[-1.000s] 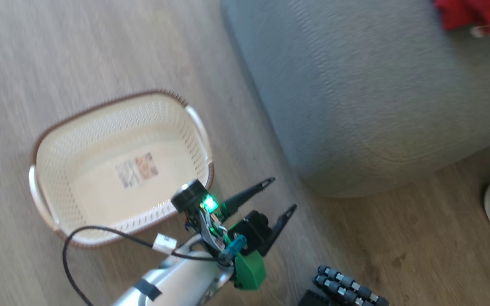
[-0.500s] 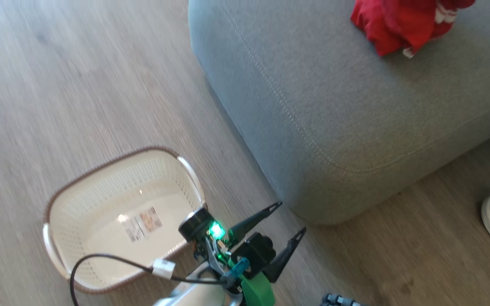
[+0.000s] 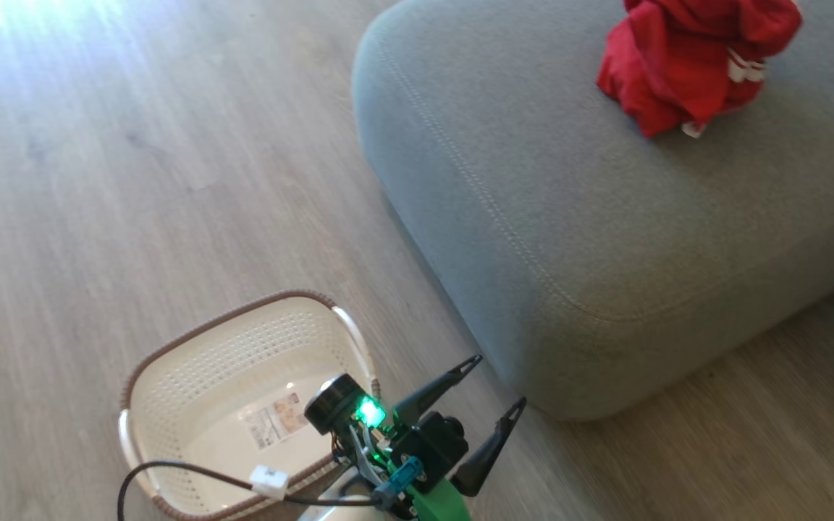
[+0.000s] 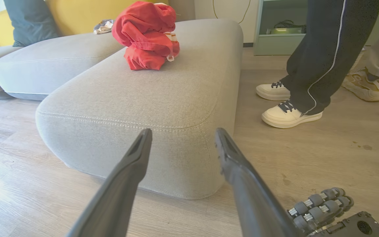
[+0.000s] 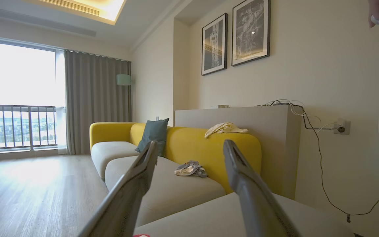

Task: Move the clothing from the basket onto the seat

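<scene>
The basket and seat stand on a wood-plank floor. One large grey seat takes up the upper right of the head view, its stitched seam running along the edge and round the rounded corner.

The basket sits on the floor off that rounded corner of the seat, near it but apart. Its bare bottom shows a paper label.

The clothing lies on top of the seat as one bunched red heap, well back from the rounded corner, with white stripes showing on one fold. The left wrist view confirms the heap resting on the seat's upper surface.

The left gripper hangs over the floor between the basket and the seat's corner, fingers spread wide with nothing between them. The left wrist view shows the same wide gap, aimed at the seat's side.

The right gripper also has its fingers wide apart and bare.

A person's pale shoe stands on the floor beside the seat.
</scene>
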Motion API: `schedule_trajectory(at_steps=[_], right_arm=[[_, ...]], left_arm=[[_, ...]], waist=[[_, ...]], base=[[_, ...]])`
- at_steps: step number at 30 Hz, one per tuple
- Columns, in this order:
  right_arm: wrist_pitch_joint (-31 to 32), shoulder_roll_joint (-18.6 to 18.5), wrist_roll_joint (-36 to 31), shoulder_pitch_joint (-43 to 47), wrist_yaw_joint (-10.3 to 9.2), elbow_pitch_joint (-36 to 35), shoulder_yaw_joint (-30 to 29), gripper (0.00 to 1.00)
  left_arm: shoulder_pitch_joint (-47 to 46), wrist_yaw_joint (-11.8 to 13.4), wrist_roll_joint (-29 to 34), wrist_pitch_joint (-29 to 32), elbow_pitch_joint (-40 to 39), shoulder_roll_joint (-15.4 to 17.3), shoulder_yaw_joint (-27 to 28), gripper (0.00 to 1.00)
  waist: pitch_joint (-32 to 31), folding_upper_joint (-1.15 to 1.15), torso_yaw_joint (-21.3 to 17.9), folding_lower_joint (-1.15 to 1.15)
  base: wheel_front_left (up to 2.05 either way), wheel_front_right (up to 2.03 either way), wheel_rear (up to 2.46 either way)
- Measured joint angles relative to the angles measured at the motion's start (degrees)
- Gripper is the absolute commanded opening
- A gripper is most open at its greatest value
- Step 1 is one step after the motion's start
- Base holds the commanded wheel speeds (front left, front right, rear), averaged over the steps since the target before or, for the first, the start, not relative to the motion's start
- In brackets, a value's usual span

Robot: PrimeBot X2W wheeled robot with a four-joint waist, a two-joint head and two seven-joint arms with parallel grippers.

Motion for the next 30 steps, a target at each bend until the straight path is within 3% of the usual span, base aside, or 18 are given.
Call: schedule_trajectory(at_steps=[7,15,21,30], right_arm=[[-0.02,2.72,0.13,11.95,0.0,-10.37,-3.92,1.0],[-0.02,7.89,0.59,23.81,0.0,-22.18,-2.74,1.0],[-0.01,11.06,1.76,31.1,0.0,-26.87,-0.7,1.0],[-0.01,16.02,2.14,39.01,0.0,-28.14,3.72,1.0]], left_arm=[[0.09,0.56,-0.08,0.0,-1.44,-0.03,0.74,1.0],[1.69,1.58,-0.99,0.0,-2.2,-0.13,1.99,1.0],[2.81,2.8,-1.0,0.0,-3.1,-0.25,4.91,1.0],[7.51,5.2,-0.9,0.0,-3.82,-0.24,11.99,1.0]], waist=[[-1.08,0.0,2.75,0.0],[-2.03,0.0,7.02,0.0],[-2.77,0.0,12.44,0.0],[-4.32,0.0,23.3,0.0]], base=[[0.0,0.0,0.0],[0.0,0.0,0.0],[0.0,0.0,0.0],[0.0,0.0,0.0]])
